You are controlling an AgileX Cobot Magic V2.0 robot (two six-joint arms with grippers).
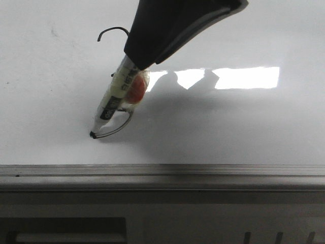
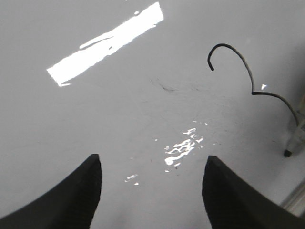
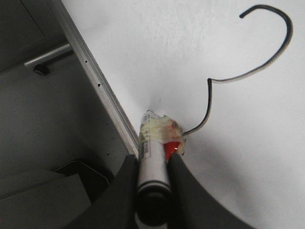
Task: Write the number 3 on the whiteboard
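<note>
Hovering over the left stretch of the whiteboard [image 1: 51,101], the left gripper [image 2: 151,191] shows only in its own wrist view, its two dark fingers [image 2: 81,195] spread wide apart with nothing between them and bare glossy board beneath. Further right sits the number 3 [image 1: 112,31], a thin dark line whose upper hook and lower bowl are plain in the front view, while its pointed middle is clearer in the wrist views; the lower curve runs down to the marker tip, so the figure looks close to finished, with perhaps only the tail left. Over the middle of the 3, the marker [image 1: 114,96] leans steeply, its tip touching the board near the grey metal rail [image 1: 162,173] along the board's front edge. The right gripper [image 3: 151,183] is clamped on the marker's barrel at the capped end, a wad of pale tape and something orange [image 1: 136,90] wrapped round the barrel just below the fingers. The marker is likely light and stiff, and the board hard and slick, so the tip should slide easily; holding high on the barrel gives leverage but lets the tip wander, so light, even pressure seems wise.
</note>
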